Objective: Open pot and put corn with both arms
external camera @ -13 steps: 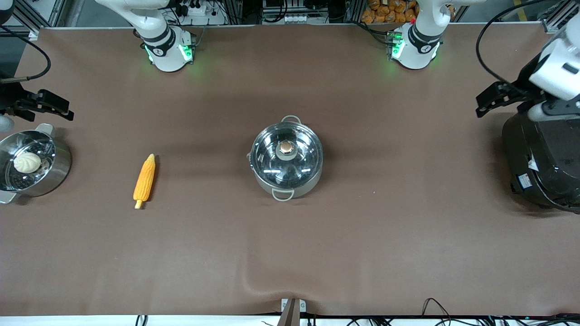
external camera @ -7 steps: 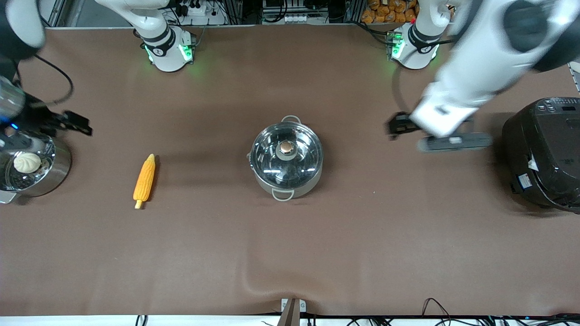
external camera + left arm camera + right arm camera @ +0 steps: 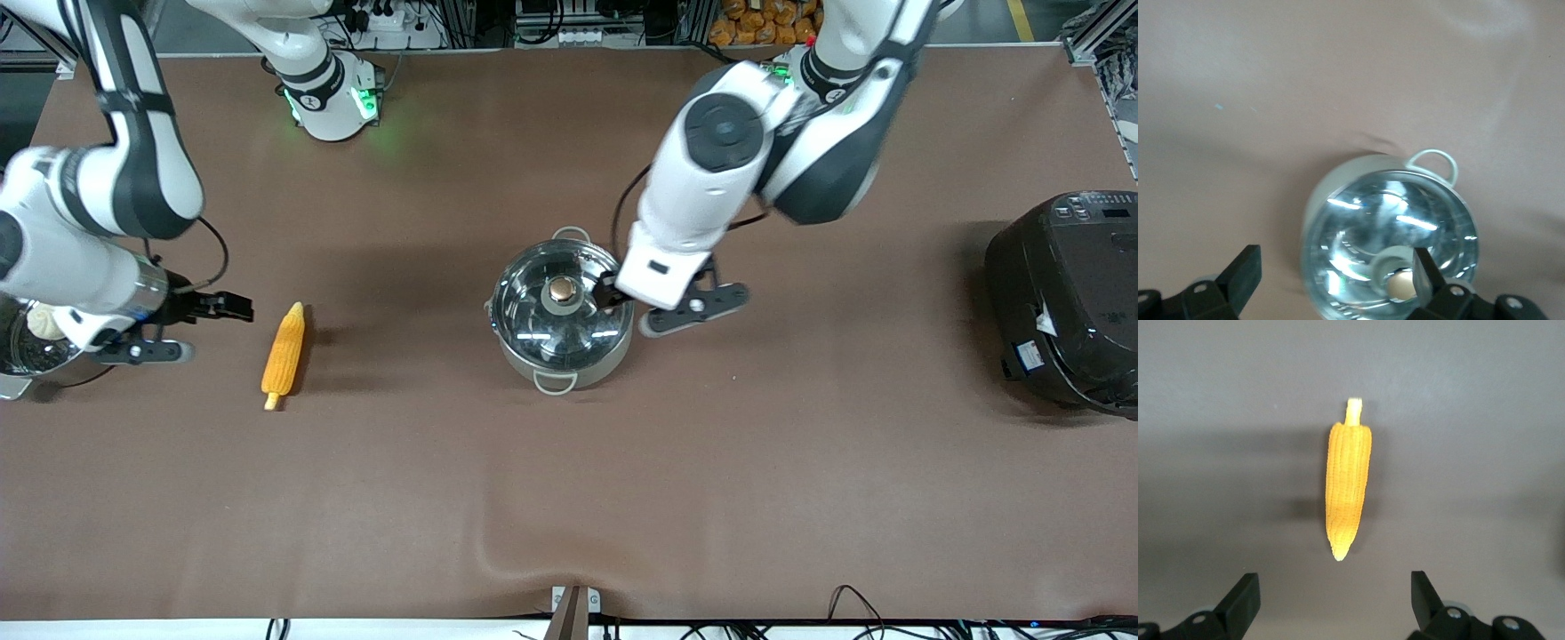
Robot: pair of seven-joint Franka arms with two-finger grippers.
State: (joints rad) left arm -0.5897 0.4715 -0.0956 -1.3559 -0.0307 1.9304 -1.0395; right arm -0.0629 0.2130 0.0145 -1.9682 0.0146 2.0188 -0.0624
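two pots (image 3: 564,311), one corn (image 3: 284,355), one rice cooker (image 3: 1067,302), two arms (image 3: 702,187)

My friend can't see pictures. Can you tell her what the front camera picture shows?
A shiny pot with its glass lid on sits mid-table, and the left pincer hangs open over its rim, beside the lid's knob. Toward the right arm's end, a corn cob lies on the table, with the open right pincer close beside it.

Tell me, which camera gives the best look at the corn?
The right wrist view: the corn fills the middle of the picture, whole, with its kernel rows and pale stem stub plain, between the open right gripper fingers. The front view shows it whole but small. The left wrist view shows none of it, only the pot.
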